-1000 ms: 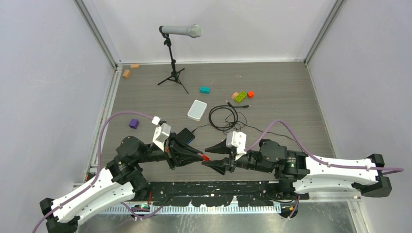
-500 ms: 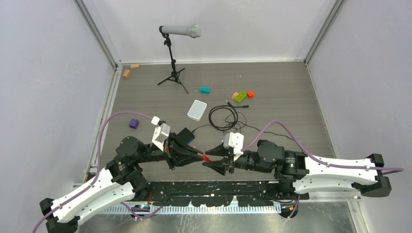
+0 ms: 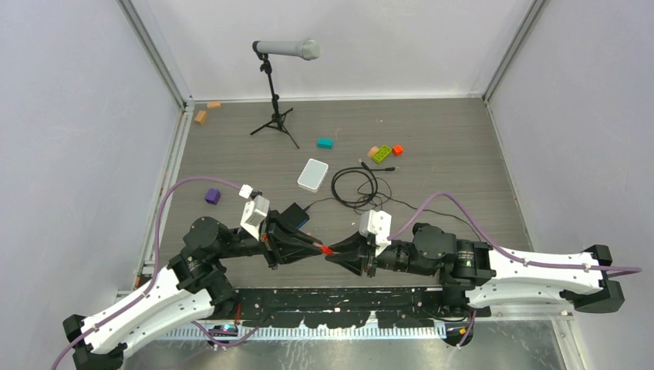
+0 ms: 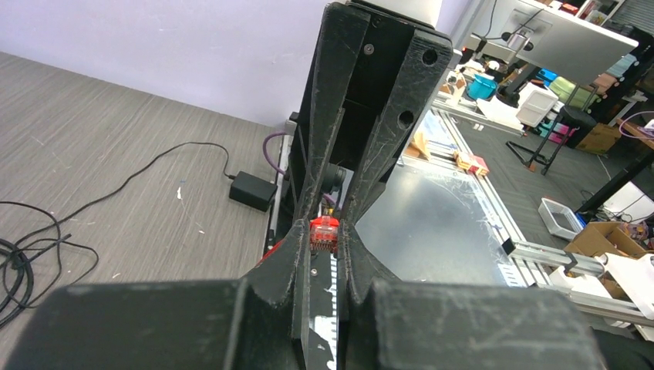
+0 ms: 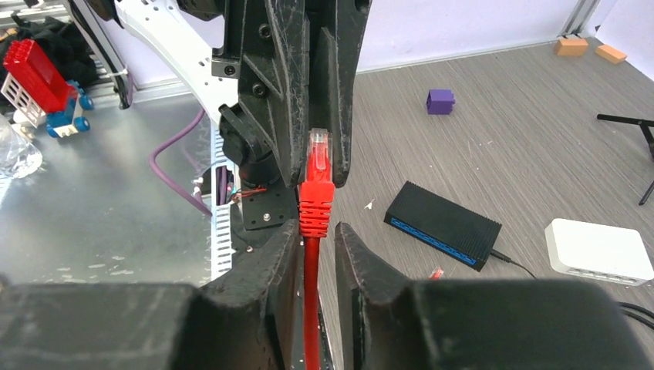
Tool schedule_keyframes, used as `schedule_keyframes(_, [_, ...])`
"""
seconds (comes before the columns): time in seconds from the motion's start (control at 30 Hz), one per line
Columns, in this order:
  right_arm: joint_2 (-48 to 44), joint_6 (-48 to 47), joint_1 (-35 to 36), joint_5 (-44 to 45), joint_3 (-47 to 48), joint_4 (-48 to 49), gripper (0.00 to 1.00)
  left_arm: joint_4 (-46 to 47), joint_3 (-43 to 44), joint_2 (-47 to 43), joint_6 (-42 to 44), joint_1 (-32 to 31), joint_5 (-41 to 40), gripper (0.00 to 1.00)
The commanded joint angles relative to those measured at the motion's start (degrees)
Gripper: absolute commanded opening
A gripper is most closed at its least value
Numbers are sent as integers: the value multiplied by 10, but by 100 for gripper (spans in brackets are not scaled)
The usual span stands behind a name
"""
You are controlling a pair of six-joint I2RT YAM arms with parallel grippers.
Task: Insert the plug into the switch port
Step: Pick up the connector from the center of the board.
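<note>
At the near edge of the table (image 3: 463,154), midway between the two arm bases, the left fingers (image 4: 287,250) and the right fingers (image 5: 281,258) meet tip to tip above the wood-grain surface; the left fingers are pressed narrow on the plug (image 5: 318,151), pinching its clear-tipped end from both sides, so the plug hangs off the table with its tip toward the left arm; the red cable (image 5: 311,308) runs back from the plug's ribbed boot through the gap of the right fingers, which stand narrow about it, one close against the cable and the other with a sliver of space, and whether they press it I cannot tell; just far of the left fingers the black switch (image 5: 451,220) lies flat on the table, its blue edge carrying the switch port (image 5: 432,233) turned toward the right arm and apart from the plug; a purple cube (image 3: 213,196) sits to the left of the switch; farther on lie a white rounded box (image 3: 312,174) and, right of it, a coil of black cable (image 3: 355,185); beyond these are a teal block (image 3: 325,142) and a green block (image 3: 381,153); a microphone on a tripod (image 3: 287,49) stands near the far wall.
</note>
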Motion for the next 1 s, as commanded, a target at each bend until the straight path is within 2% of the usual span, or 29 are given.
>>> schedule_keyframes(0.0, [-12, 9, 1, 9, 10, 15, 32, 37, 7, -2, -3, -1, 12, 0])
schedule_keyframes(0.07, [-10, 9, 1, 7, 10, 18, 43, 38, 8, -3, -4, -1, 13, 0])
schedule_keyframes(0.13, [-7, 9, 1, 6, 10, 23, 46, 38, 8, -2, -3, -1, 14, 0])
schedule_keyframes(0.23, [-1, 9, 1, 2, 12, 27, 46, 41, 8, 0, -5, -1, 19, 0])
schedule_keyframes(0.47, [11, 4, 1, -6, 23, 28, 38, 64, 10, 24, -18, -1, 53, 0])
schedule_keyframes(0.7, [10, 7, 1, -14, 24, 27, 39, 65, 7, 22, -17, -1, 57, 0])
schedule_keyframes(0.73, [9, 8, 1, -15, 24, 27, 37, 65, 6, 22, -16, -1, 56, 0])
schedule_keyframes(0.83, [7, 9, 1, -19, 25, 26, 19, 62, 6, 19, -13, -1, 55, 0])
schedule_keyframes(0.97, [6, 11, 1, -22, 27, 23, 8, 59, 5, 17, -10, -1, 54, 0])
